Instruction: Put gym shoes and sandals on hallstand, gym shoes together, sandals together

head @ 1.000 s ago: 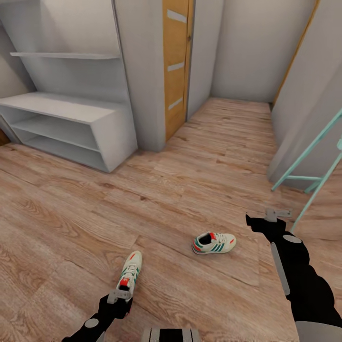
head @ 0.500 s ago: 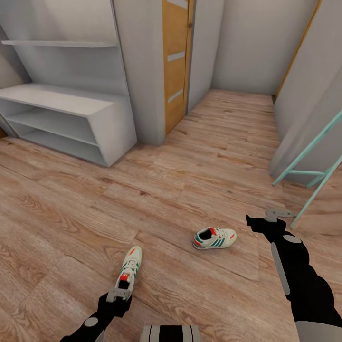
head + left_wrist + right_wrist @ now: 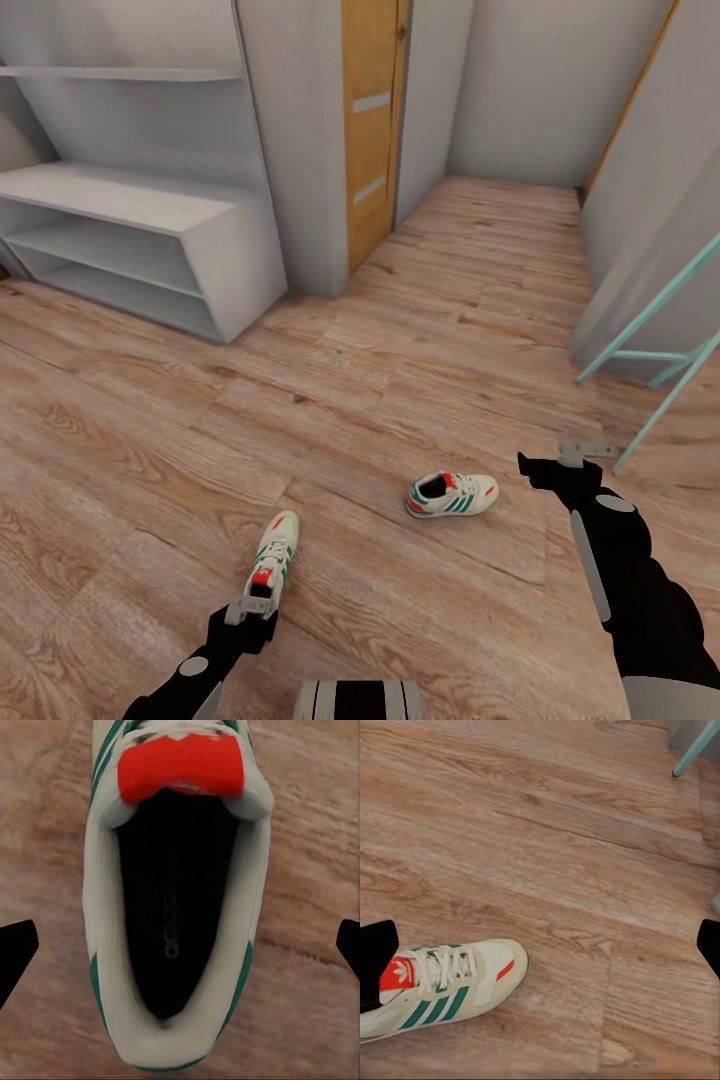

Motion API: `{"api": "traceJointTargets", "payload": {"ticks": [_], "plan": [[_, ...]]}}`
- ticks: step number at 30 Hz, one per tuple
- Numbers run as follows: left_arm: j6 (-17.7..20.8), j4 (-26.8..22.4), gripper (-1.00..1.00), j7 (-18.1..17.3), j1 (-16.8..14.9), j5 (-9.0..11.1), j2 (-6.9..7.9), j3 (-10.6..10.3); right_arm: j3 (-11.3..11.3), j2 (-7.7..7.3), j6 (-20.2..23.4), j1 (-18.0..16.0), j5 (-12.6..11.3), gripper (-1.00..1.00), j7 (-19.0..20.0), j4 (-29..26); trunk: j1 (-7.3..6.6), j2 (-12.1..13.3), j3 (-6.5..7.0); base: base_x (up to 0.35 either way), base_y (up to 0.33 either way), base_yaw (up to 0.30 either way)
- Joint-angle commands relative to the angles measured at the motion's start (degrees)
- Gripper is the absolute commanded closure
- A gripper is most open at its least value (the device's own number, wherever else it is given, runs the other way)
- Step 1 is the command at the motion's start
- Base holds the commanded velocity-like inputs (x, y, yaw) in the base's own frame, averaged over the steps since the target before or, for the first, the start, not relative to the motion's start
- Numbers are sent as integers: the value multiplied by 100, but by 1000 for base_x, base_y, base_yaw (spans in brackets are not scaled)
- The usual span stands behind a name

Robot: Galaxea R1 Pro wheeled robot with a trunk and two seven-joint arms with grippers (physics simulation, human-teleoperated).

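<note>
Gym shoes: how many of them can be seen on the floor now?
2. One gym shoe lies just ahead of the left gripper; the other gym shoe lies further right, beside the right gripper.

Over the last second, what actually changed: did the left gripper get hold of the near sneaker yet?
Mostly the camera: the whole head view has slid, so the hallstand sits higher in frame. The left gripper now hangs closer over the heel of the near gym shoe, fingers spread either side of it in the left wrist view, nothing gripped. Unchanged: both shoes on the corridor floor, the second gym shoe apart from it, the right gripper open.
</note>
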Motion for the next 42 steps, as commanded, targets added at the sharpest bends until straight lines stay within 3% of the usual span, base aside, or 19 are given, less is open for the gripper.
{"api": "traceJointTargets", "payload": {"ticks": [1,14,19,34,42], "plan": [[-23,2,-100,-3,-3,-50,0,10,3,-1,32,-3,34,-100,2,-7,1,-3,-33,0,0,0],[-33,-189,-100,-3,-4,-50,7,26,3,-1,32,-3,34,-100,1,-1,35,-21,-430,0,0,41],[-34,-236,-100,-3,-2,-49,13,27,3,-1,32,-3,36,-100,2,0,35,-21,-472,0,0,123],[-39,-251,-100,-3,8,-47,10,31,3,-1,32,-3,35,-100,2,0,73,-41,-866,0,0,15],[-42,-248,-100,-3,20,-47,7,38,-1,-1,32,-3,35,-100,2,0,73,-41,-891,0,0,0]]}}
